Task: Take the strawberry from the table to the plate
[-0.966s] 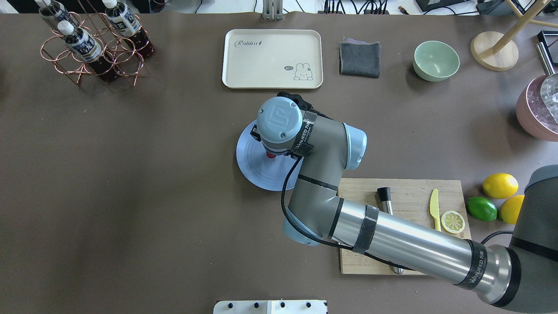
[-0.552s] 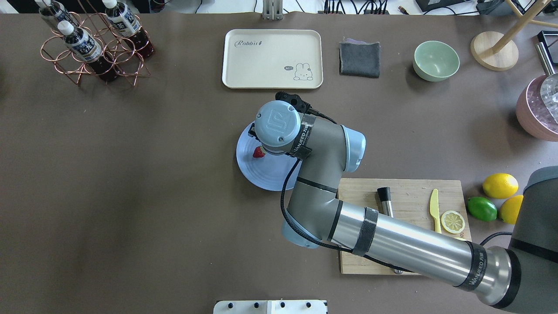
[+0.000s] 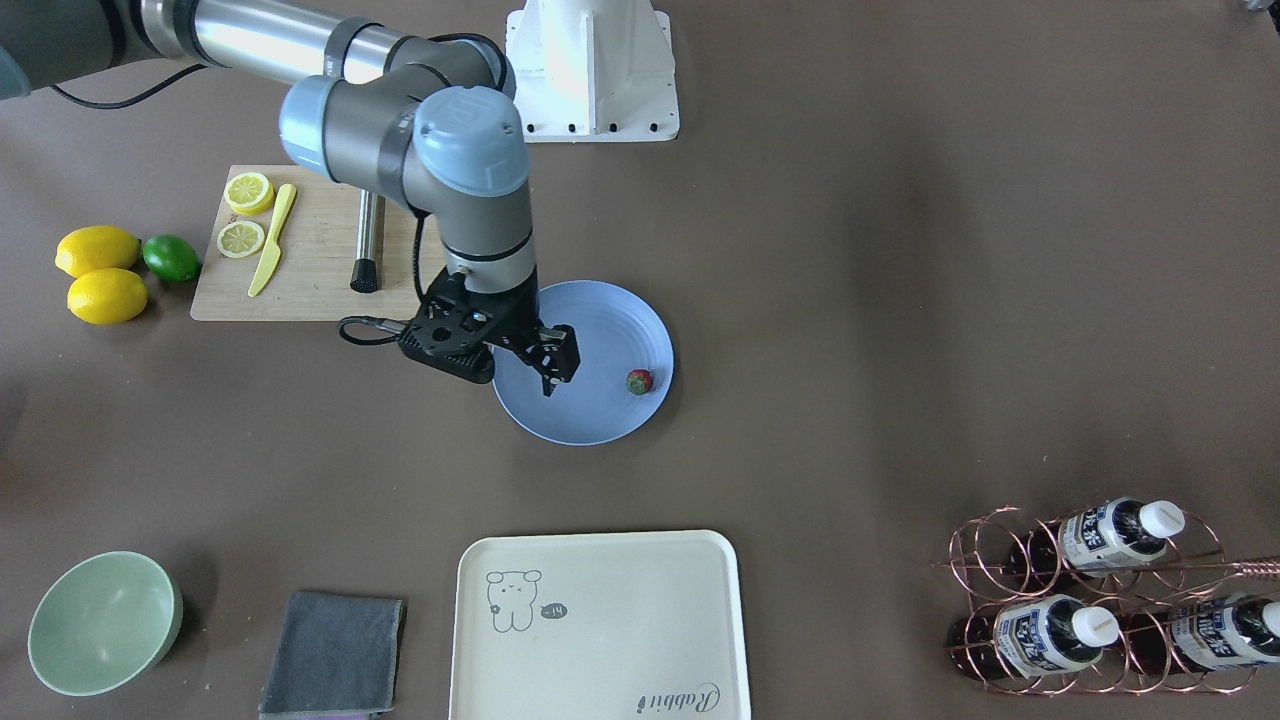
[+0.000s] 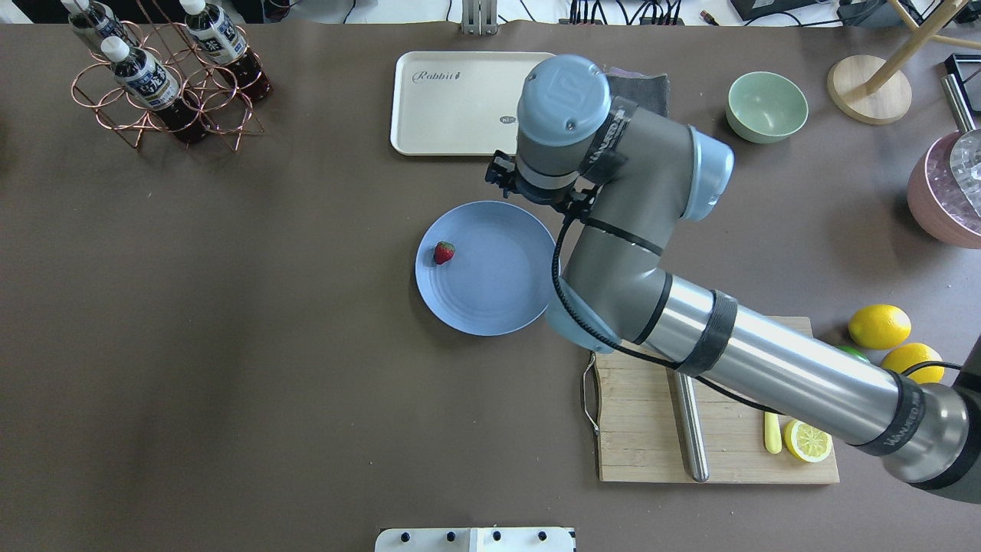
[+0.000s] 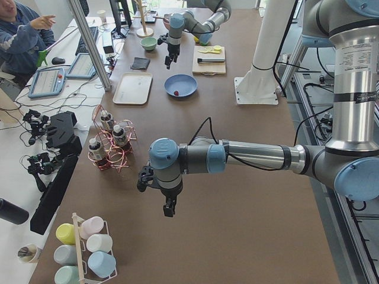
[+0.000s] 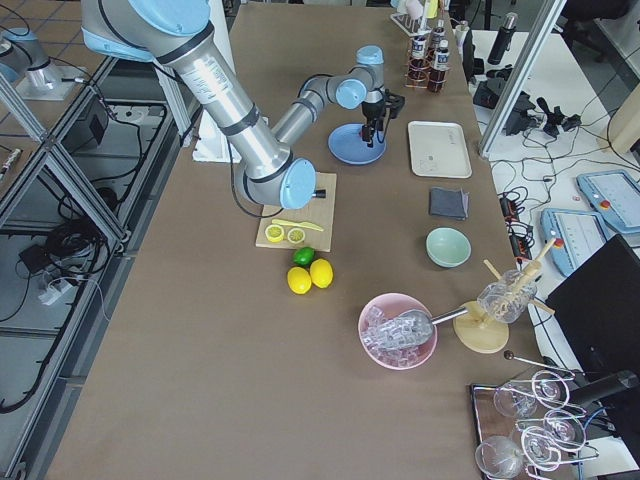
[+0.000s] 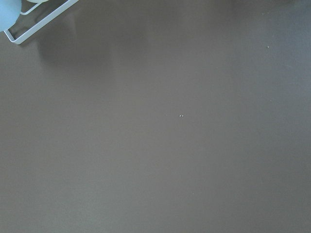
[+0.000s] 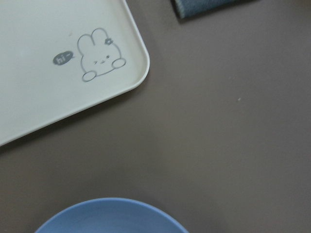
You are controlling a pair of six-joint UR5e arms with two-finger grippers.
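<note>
The strawberry [image 4: 443, 252] is a small red berry lying loose on the left part of the round light-blue plate [image 4: 490, 291], which rests on the brown table [image 4: 230, 345]. In the front-facing view the strawberry [image 3: 639, 381] sits near the rim of the plate [image 3: 600, 320]. My right gripper [image 3: 553, 372] hangs above the plate's other side, open and empty, well apart from the berry. From overhead the wrist hides it. The right wrist view shows mostly the cream tray, and just the plate's rim [image 8: 112, 213]. My left gripper [image 5: 169, 208] hovers over bare table far away, and I cannot tell its state.
Behind the plate lies a cream tray [image 4: 452, 107], with a grey cloth [image 3: 335, 650] and a green bowl [image 4: 766, 106] further right. A wooden cutting board [image 4: 651, 429] carries a steel rod, a yellow knife and a lemon slice. Lemons [image 4: 879, 326] lie beside it. A bottle rack [image 4: 161, 77] stands far left.
The right gripper let go of the strawberry, which now lies further left on the plate. The right arm rose and swung back toward the tray and to the right.
</note>
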